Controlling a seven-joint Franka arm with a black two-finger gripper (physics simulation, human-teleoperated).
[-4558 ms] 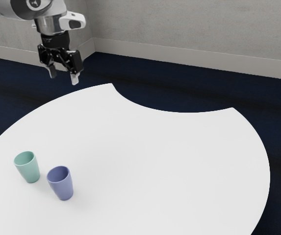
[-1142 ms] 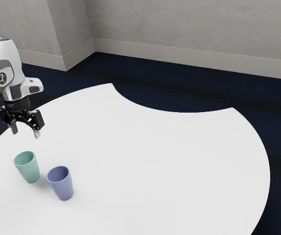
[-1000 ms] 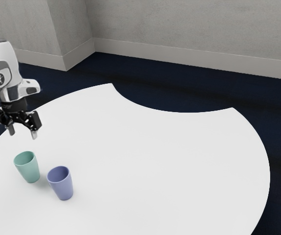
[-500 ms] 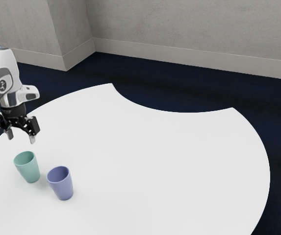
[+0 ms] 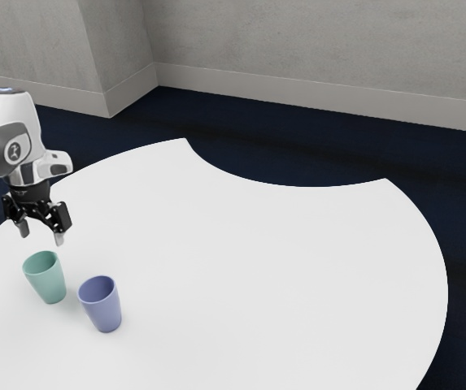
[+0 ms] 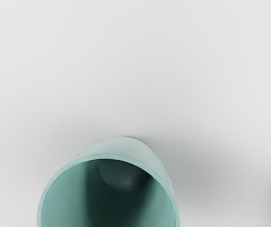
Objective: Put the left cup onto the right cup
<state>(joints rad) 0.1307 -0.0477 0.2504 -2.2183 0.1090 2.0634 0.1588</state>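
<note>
Hovering open claw (image 5: 41, 234) just above green cup (image 5: 45, 276).

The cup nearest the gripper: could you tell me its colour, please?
The cup is teal green, clearest in the wrist view.

The white table (image 5: 257, 268) bears an upright green cup (image 5: 45, 276), with a blue cup (image 5: 100, 303) near its four o'clock.

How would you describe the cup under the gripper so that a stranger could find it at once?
Look at the white table, near its edge at the exterior view's left, where two cups stand upright and apart. The green cup is the one right below the open gripper. Its colour sets it apart: its only neighbour is a blue cup.
</note>
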